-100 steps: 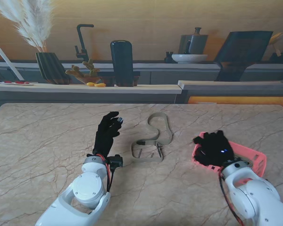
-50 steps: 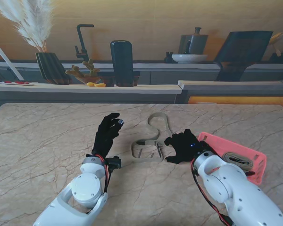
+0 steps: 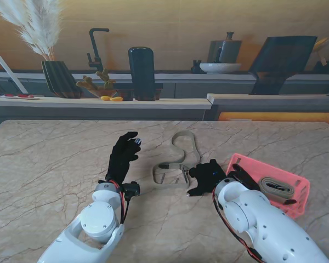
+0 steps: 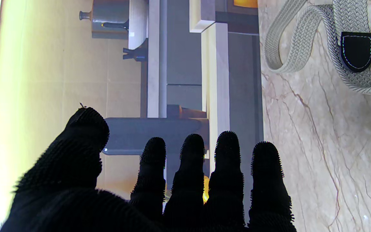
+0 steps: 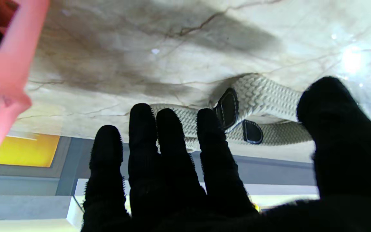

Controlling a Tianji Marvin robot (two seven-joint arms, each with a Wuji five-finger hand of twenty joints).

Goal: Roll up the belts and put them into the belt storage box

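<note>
Stand: looking down on table (image 3: 55, 159).
Wrists: looking close along fingers.
Shared: belt (image 3: 182, 159) (image 4: 304, 35) (image 5: 269, 96) ahead of both.

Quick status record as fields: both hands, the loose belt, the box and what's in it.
left hand: open, fingers apart, holding nothing, left of the loose belt
right hand: open, beside the belt's buckle end, not gripping it
loose belt: beige woven, unrolled on the marble table between the hands
belt storage box: pink, right of the right hand
rolled belt: beige, lying inside the box
</note>
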